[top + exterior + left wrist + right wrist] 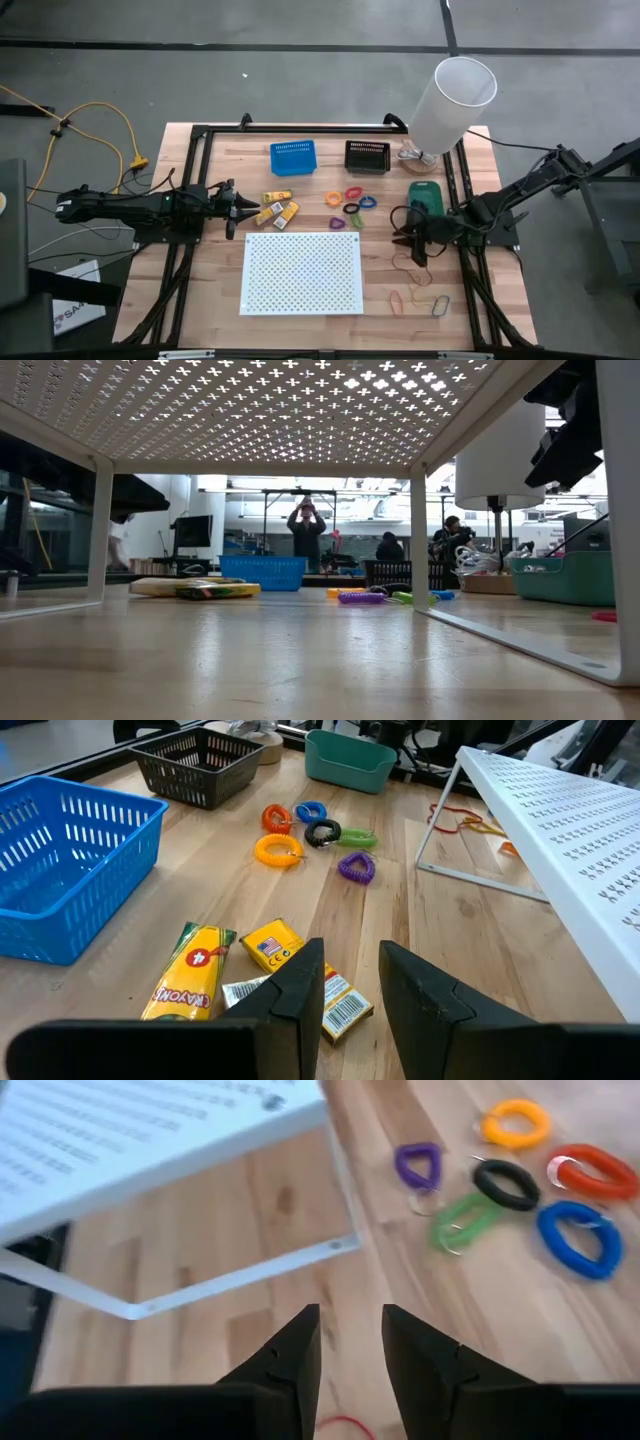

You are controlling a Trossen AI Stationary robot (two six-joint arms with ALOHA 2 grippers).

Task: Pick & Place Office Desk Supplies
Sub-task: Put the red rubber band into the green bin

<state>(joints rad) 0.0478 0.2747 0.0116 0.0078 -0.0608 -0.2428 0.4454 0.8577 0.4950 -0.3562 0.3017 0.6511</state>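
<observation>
On the pale wooden table (200,300), the biggest thing is the large white perforated board (302,273), raised on thin legs in the middle, with the small blue slotted bin (293,158), the black one (367,157) and the green one (425,193) ranged beyond it. The left gripper (235,210) hangs low just beside the yellow-orange rectangular packets (270,975); its fingers stand narrowly apart and hold nothing. The packets lie straight ahead of it, the crayon packet's long axis running roughly along the claw's own line — so this arm, far nearer than the other, looks best placed to take them. The right gripper (412,240), also narrowly parted and empty, sits across the board; the bright coiled plastic loops (510,1175) lie ahead and to one side, and the thin rubber bands (418,298) are scattered near it.
</observation>
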